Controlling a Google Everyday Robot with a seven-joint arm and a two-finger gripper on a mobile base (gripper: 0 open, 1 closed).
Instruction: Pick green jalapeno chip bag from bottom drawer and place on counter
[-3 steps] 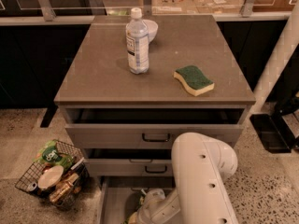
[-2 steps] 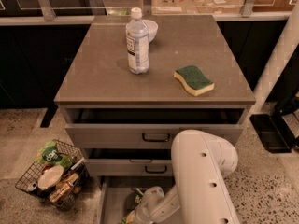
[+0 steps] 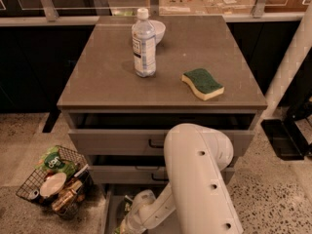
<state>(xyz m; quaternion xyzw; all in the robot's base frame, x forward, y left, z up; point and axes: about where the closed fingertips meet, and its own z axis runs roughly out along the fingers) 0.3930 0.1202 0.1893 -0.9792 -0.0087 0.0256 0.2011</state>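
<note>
Only a small patch of the green jalapeno chip bag (image 3: 126, 207) showed, low in the bottom drawer (image 3: 110, 209), which stood pulled out at the lower edge of the view. The bag lay inside that drawer, just beside the robot's wrist, and most of it was hidden behind the arm. The tool (image 3: 128, 226) was down in the same drawer, right at the bag and partly cut off by the frame's bottom edge; it was clenched shut, but whether on the bag could not be told.

The white arm (image 3: 201, 179) bent down in front of the cabinet, its thick upper link covering the right part of the drawer fronts. Above the bottom drawer, the middle drawer (image 3: 124, 175) and the top drawer (image 3: 117, 141) each sat slightly open, with dark handles near their centres.

The counter (image 3: 102, 79) above carried three things. A clear water bottle (image 3: 144, 44) with a white cap stood upright toward the back left. A white bowl (image 3: 158, 30) sat just behind it. A yellow sponge with a green top (image 3: 203, 84) lay well apart from them, toward the right front.

On the speckled floor to the left of the cabinet stood a wire basket (image 3: 30, 189) holding mixed items, a green packet (image 3: 53, 161) among them.
</note>
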